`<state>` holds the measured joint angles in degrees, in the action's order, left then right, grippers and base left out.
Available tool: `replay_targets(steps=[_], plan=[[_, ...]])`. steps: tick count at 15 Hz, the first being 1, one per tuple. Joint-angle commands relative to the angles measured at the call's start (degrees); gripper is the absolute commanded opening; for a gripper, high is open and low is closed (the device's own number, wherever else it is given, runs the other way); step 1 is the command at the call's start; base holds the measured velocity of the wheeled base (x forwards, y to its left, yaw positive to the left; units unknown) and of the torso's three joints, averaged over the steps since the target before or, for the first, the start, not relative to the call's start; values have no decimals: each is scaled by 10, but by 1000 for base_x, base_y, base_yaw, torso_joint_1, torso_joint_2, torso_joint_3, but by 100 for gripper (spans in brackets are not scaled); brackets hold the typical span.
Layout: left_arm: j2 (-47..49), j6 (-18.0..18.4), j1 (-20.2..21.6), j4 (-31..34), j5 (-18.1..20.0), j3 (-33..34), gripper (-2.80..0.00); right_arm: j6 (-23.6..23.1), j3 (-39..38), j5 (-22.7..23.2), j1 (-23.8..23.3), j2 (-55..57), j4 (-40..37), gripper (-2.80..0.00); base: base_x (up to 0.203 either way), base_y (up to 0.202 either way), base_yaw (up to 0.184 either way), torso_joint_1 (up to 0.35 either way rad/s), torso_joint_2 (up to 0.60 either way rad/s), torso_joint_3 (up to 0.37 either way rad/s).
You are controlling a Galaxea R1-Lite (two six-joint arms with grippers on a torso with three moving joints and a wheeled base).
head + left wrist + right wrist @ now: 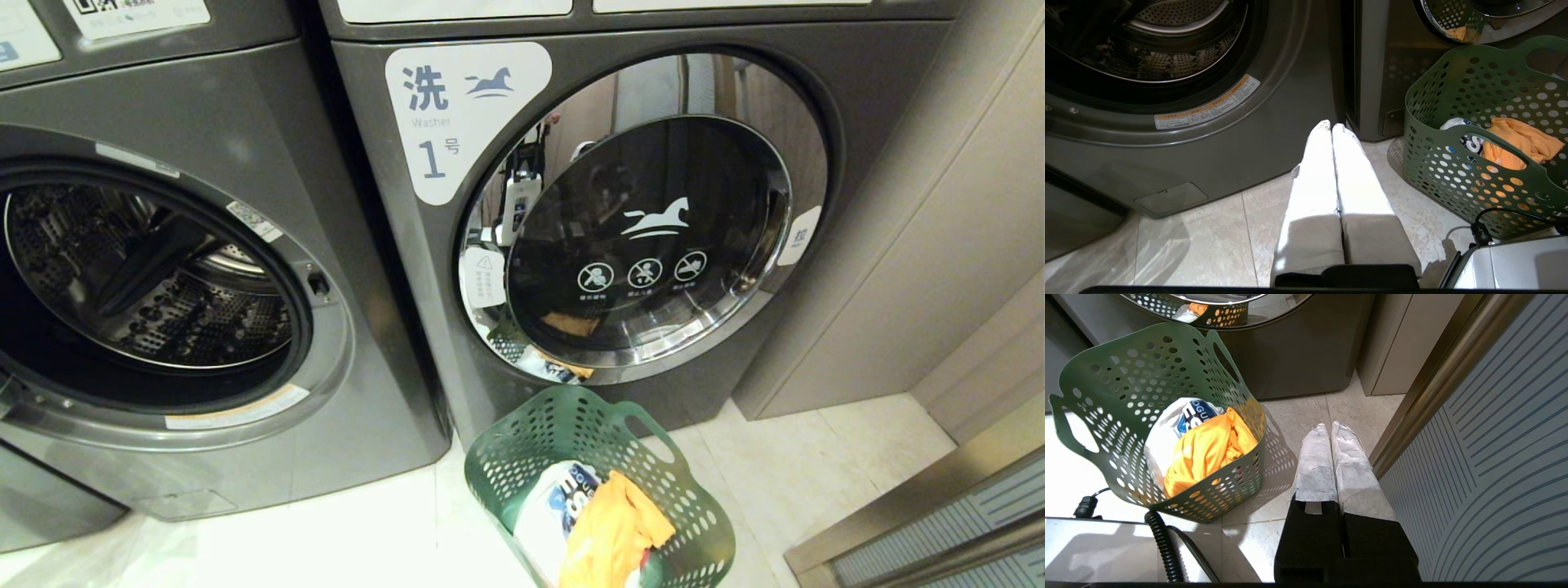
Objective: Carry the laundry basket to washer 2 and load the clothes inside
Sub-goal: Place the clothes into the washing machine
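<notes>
- Head view shows you the laundry basket (600, 490) standing on the pale floor tiles (816, 457), just in front of the closed washer labelled 1 (645, 229) and off to the side of the open washer (155, 278).
- The clothes are not yet loaded: an orange garment (612, 531) and a white printed one (555, 506) lie inside the basket.
- The open washer next to the basket shows a bare drum (139, 269); no numeral is visible on it, so you cannot confirm it is washer 2, though it is the likely target.
- The left gripper (1331, 126) hangs low beside the basket, on the open washer's side, its fingers pressed together and holding nothing.
- The right gripper (1329, 428) sits low on the basket's other side, near a ribbed panel (1494, 457), its fingers also pressed together and empty.
- Your judgement: carrying looks done or nearly so; all of the loading remains.
</notes>
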<state>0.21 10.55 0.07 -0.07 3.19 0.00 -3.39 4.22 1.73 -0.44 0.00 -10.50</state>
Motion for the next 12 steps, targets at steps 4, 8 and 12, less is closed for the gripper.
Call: replay_targets(steps=[4, 8, 12], plan=[[-2, 7, 0, 0, 1, 0, -280, 0, 0, 0, 0, 1, -1, -280, 0, 0, 0, 0, 0, 0], [-2, 7, 0, -1, 1, 0, -280, 0, 0, 0, 0, 1, -1, -280, 0, 0, 0, 2, 1, 13], [-2, 6, 0, 0, 1, 0, -280, 0, 0, 0, 0, 1, -1, -280, 0, 0, 0, 2, 3, 183]])
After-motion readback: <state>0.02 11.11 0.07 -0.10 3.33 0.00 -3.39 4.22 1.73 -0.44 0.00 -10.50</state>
